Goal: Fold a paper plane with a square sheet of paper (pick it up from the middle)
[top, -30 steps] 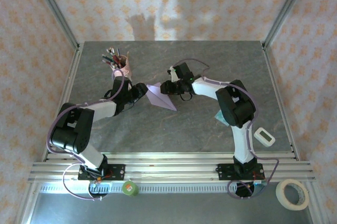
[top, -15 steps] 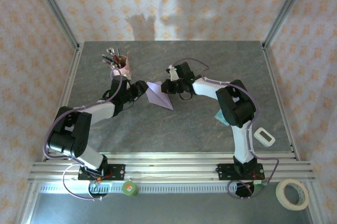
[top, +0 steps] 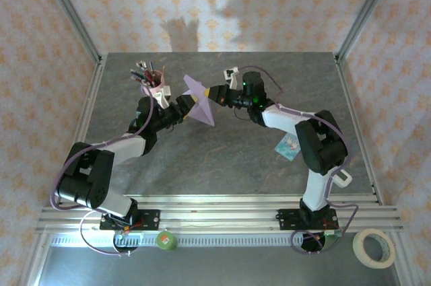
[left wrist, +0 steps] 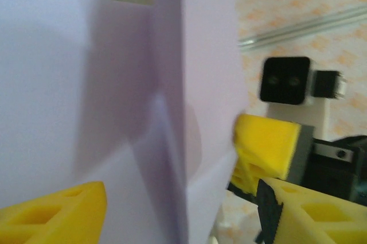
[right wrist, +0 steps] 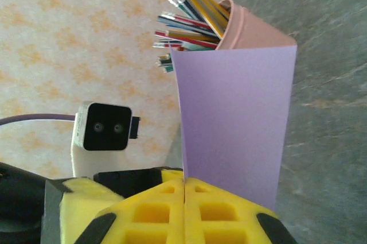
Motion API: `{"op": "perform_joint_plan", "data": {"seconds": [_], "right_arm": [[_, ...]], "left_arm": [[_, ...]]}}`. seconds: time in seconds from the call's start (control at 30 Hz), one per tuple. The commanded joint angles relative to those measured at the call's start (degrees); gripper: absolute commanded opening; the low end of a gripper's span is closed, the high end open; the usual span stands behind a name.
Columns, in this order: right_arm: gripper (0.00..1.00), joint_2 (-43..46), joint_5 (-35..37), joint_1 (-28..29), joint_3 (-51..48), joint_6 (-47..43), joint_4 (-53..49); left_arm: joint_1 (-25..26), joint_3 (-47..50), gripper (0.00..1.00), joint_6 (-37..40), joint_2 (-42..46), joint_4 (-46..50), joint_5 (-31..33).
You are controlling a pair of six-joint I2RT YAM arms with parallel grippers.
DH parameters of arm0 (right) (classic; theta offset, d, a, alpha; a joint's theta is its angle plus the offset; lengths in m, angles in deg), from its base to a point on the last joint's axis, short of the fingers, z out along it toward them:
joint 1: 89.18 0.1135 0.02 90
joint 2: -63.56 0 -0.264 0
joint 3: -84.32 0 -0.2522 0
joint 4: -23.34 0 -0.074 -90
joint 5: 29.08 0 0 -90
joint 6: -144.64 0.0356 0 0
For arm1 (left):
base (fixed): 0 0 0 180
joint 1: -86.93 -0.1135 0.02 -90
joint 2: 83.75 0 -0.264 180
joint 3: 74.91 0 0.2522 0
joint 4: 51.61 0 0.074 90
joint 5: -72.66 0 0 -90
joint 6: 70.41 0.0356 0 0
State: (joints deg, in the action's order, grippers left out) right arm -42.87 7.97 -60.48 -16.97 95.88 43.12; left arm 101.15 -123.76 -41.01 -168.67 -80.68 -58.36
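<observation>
The pale lilac paper plane point(top: 199, 100) hangs in the air above the table's back middle, standing on edge between the two arms. My right gripper point(top: 215, 91) is shut on its edge; in the right wrist view the yellow fingertips point(right wrist: 198, 198) meet with the lilac paper point(right wrist: 235, 135) pinched in the seam. My left gripper point(top: 186, 106) is at the plane's other side, open. In the left wrist view the folded paper point(left wrist: 86, 83) stands between my own widely spaced fingers point(left wrist: 57, 215), and the right gripper's pad point(left wrist: 266, 146) presses the paper's far edge.
A pink pen cup point(top: 154, 85) full of pens stands just left of the left gripper and shows behind the paper point(right wrist: 252, 31). A teal-and-white packet point(top: 288, 146) lies by the right arm. A tape roll point(top: 374, 247) sits off the table's near right.
The right gripper has shut on the plane and lifted it off the table toward the back. The left arm has followed it up, its jaws spreading wider.
</observation>
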Motion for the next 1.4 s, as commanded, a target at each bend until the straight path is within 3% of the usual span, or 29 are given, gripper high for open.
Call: {"op": "perform_joint_plan", "data": {"seconds": [0.0,0.37,0.9,1.17,1.27,1.37], "right_arm": [[0.06,1.54,-3.32,-0.14,-1.29,6.88,8.62],[0.06,0.7,-5.66,-1.17,-3.66,15.18,16.99],[0.11,0.62,-6.11,-1.54,-4.48,16.03,16.57],[0.35,3.96,-2.74,-5.01,-4.71,8.68,5.65],[0.4,6.62,0.6,-7.34,-6.25,5.44,1.8],[0.42,9.08,3.78,-8.99,-7.28,2.17,-2.3]], "left_arm": [[1.45,-1.31,0.66,-0.37,-1.37,-8.48,-4.07],[1.99,-0.73,0.41,-1.14,-2.09,-15.49,-5.21],[1.98,-1.44,0.14,2.16,-2.22,-12.19,-3.66],[2.04,-3.77,0.07,12.31,0.5,3.41,0.99],[2.05,-8.18,0.06,22.79,2.47,20.25,7.84],[2.84,-13.98,0.06,33.63,3.34,36.4,18.54]]}}
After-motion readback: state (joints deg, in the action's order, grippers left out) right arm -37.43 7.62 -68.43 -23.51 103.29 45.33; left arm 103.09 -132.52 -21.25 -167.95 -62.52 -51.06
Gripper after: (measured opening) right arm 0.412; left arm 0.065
